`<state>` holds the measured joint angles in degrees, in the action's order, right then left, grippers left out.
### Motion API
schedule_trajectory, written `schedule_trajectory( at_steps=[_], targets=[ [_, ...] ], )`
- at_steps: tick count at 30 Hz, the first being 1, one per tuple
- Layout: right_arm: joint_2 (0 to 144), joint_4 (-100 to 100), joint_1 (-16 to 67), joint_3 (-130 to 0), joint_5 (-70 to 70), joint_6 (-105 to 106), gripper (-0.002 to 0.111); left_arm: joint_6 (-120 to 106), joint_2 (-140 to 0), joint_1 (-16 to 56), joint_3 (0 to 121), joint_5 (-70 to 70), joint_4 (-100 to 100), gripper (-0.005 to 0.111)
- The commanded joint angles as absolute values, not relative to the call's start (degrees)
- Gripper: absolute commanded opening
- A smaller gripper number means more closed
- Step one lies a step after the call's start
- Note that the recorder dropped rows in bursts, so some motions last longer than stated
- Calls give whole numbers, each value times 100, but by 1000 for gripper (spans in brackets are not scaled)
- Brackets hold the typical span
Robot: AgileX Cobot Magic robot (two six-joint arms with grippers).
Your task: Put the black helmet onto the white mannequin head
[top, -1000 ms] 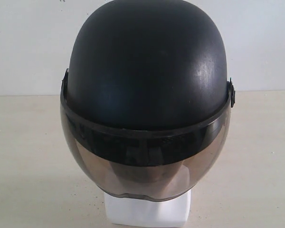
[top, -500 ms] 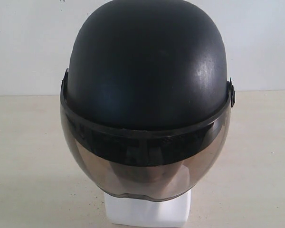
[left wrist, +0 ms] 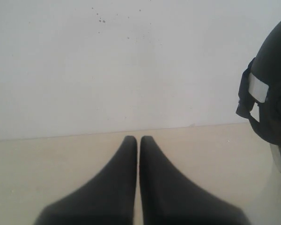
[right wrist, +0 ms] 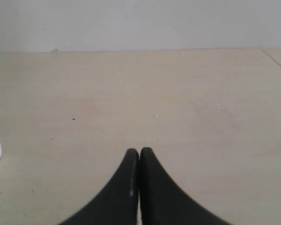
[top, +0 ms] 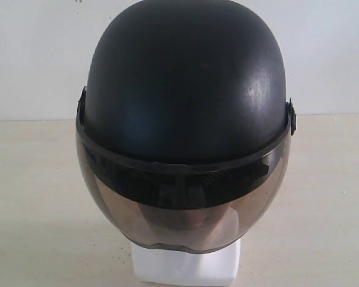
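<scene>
The black helmet [top: 185,84] is seated over the white mannequin head [top: 185,268], of which only the base is exposed below the visor [top: 185,224], on the counter [top: 36,197]. The left end effector [left wrist: 138,140] and the right end effector [right wrist: 139,152] are clenched, grasping nothing.

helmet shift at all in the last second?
No. In the exterior view the black helmet sits the same against the white mannequin head and the table's back edge; the visor's lower rim meets the base as before.
</scene>
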<state>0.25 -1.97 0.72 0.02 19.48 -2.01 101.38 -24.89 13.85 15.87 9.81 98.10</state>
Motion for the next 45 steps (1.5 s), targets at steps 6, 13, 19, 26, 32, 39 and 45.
schedule_trajectory(
  at_steps=[6,13,19,26,32,39,45],
  targets=[
    [0,-177,55,0,1948,32,0,10197,-2463,1368,1576,1013,9792,4],
    [0,-177,55,0,1948,32,0,10197,-2463,1368,1576,1013,9792,4],
    [0,-177,55,0,1948,32,0,10197,-2463,1368,1576,1013,9792,4],
    [0,-177,55,0,1948,32,0,10197,-2463,1368,1576,1013,9792,4],
    [0,-177,55,0,1948,32,0,10197,-2463,1368,1576,1013,9792,4],
    [0,-177,55,0,1948,32,0,10197,-2463,1368,1576,1013,9792,4],
    [0,-177,55,0,1948,32,0,10197,-2297,1309,1565,958,9792,4]
  ],
)
